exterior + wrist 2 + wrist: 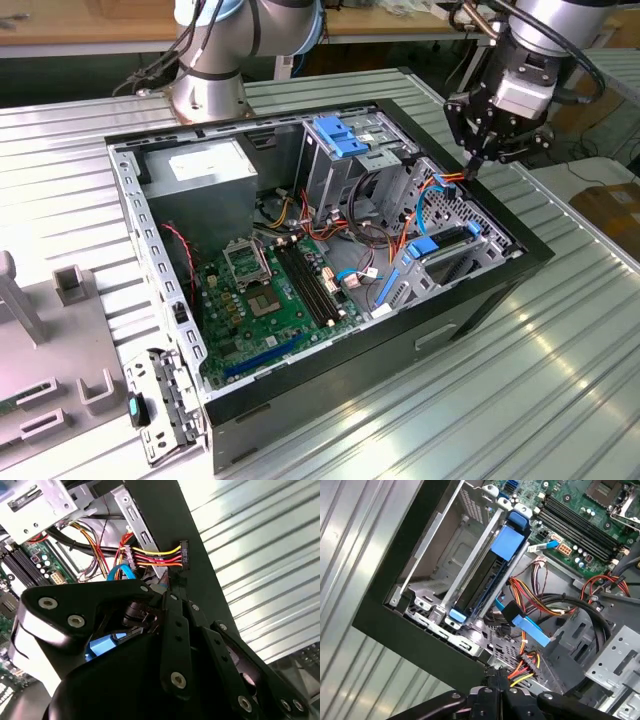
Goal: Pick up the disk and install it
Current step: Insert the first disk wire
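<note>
disk [480, 586] first: where does it sit?
– in the first wrist view it stands edge-on inside the drive cage [437, 567], a dark slab between two blue rails, with a blue tab [510, 540] at the end nearer the motherboard [580, 515]. the cage hugs a corner of the case [455, 325], right against its black wall
how much room around it?
– little at the sides: the cage's metal rails run just beside both blue rails. the case lies on the bench [560, 380] with its open side up
and the jaws?
– closed together, as far as the second wrist view tells. their tips sit right at a bundle of yellow, red and black wires [155, 557] that ends in a black connector [184, 555]. i cannot tell whether they pinch the bundle or only touch it
where is that against the case's edge?
– in the exterior view the jaws hang over the rim at the exterior view's right, by the far end of the cage, with the arm [530, 60] rising above them. the black wall is just beside the tips, and beyond it the ribbed bench runs on
anything crowding the way inward?
– a blue flat cable [527, 625] and loops of coloured wire lie between the cage and the motherboard. the grey power-supply box [205, 165] is well apart, at the case's other end
</note>
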